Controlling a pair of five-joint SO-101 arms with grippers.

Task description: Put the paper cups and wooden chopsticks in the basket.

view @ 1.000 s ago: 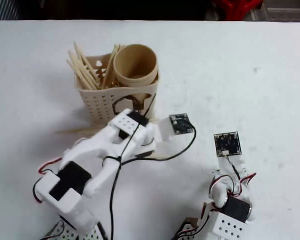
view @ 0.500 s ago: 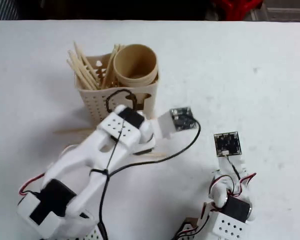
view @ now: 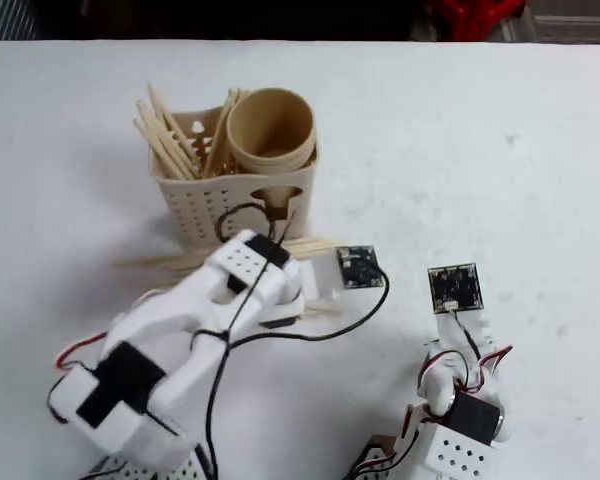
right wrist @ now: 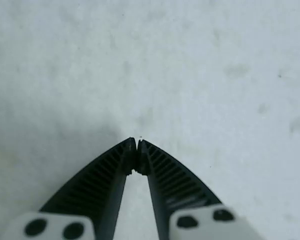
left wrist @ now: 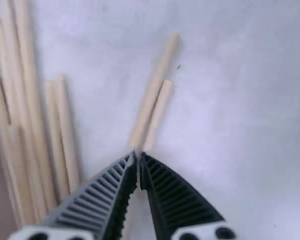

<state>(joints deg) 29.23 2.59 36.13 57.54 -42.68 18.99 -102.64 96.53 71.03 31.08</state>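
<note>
Our left gripper [left wrist: 137, 157] has its jaws pressed together, with nothing that we can see between them. The tips sit partway along a pair of chopsticks [left wrist: 152, 107] lying side by side on the table [left wrist: 240, 75]; we cannot tell whether the tips touch them. Just beside that pair lies a larger bundle of loose chopsticks [left wrist: 25, 125], also flat on the table.

From above, our left arm [view: 230, 290] stretches toward the basket [view: 205, 205] and ends just short of its near wall. Loose sticks [view: 155, 263] lie along the foot of that wall and poke out from under the arm on both sides. Inside the basket, the paper cups [view: 270, 125] stand nested on one side, and the upright chopsticks [view: 165, 135] lean fanned out on the other.

Our right gripper [right wrist: 136, 144] also has its jaws closed tip to tip, over bare table. Our right arm [view: 460, 420] sits folded, well apart from the basket.
</note>
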